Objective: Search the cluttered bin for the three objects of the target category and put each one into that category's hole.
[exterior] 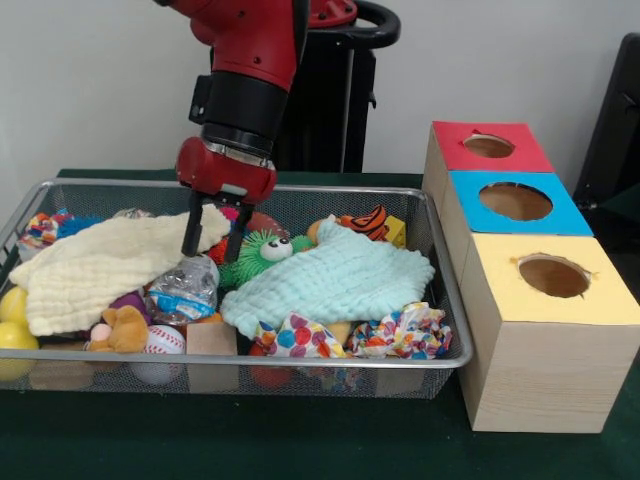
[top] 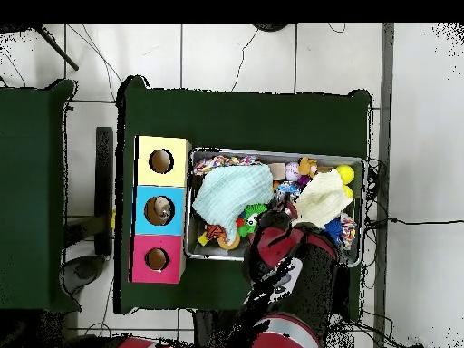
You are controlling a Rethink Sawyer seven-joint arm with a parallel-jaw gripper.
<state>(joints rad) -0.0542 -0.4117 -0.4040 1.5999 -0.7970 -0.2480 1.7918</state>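
Note:
The wire mesh bin [exterior: 330, 188] is full of mixed things; it also shows in the overhead view [top: 272, 152]. My gripper [exterior: 213, 238] is open, pointing down into the back left of the bin. Its fingertips [exterior: 190, 240] stand between a cream cloth [exterior: 100, 265] and a green fuzzy toy with an eye [exterior: 262, 255], holding nothing. A mint cloth [exterior: 330, 285] covers much of the bin's right half. Three wooden boxes with holes stand beside the bin: red [exterior: 490, 150], blue [exterior: 515, 205] and yellow [exterior: 555, 280]. In the overhead view my arm [top: 290, 263] hides the gripper.
Also in the bin: an orange striped toy [exterior: 368, 220], a crumpled clear wrapper [exterior: 185, 290], a baseball [exterior: 165, 342], a wooden block [exterior: 212, 340], a brown plush [exterior: 125, 330], yellow balls [exterior: 12, 310] and dotted colourful cloths [exterior: 405, 335]. The cloths hide whatever lies under them.

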